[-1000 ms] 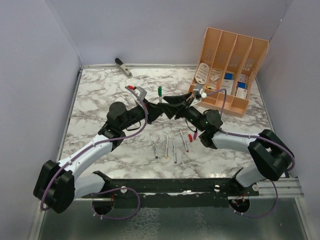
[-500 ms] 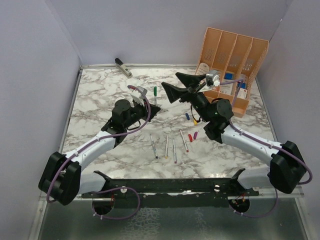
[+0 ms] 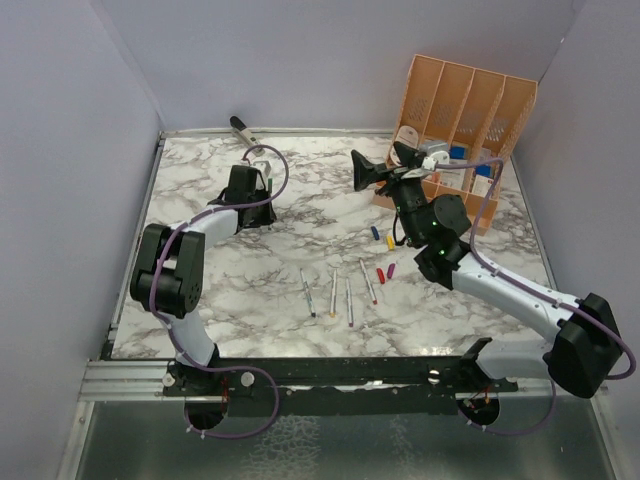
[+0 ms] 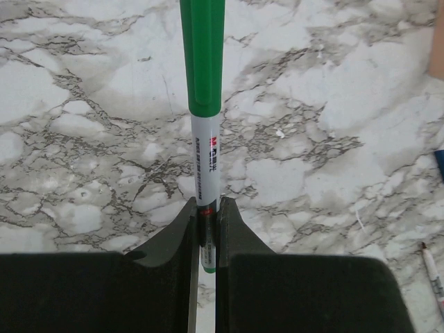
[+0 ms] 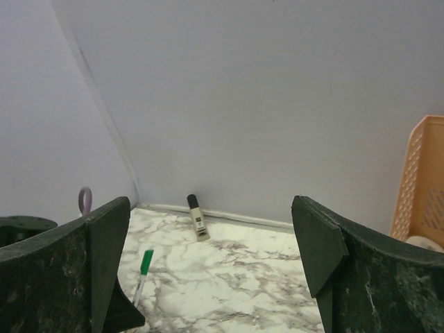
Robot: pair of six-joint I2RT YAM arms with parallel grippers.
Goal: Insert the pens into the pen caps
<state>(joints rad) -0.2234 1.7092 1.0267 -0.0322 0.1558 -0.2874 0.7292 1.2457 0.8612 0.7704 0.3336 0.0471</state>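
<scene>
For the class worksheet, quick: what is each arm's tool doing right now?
Left tool: shut on the green-capped pen.
Right tool: open, holding nothing.

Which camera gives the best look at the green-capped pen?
The left wrist view: the green-capped pen fills the frame, pinched in the left gripper. The right wrist view shows it small and far off; the overhead view barely shows it.

A robot lab test cell: plain lilac walls (image 3: 300,60) box in a marble-patterned table (image 3: 320,200) with a black mounting rail (image 3: 340,375).
</scene>
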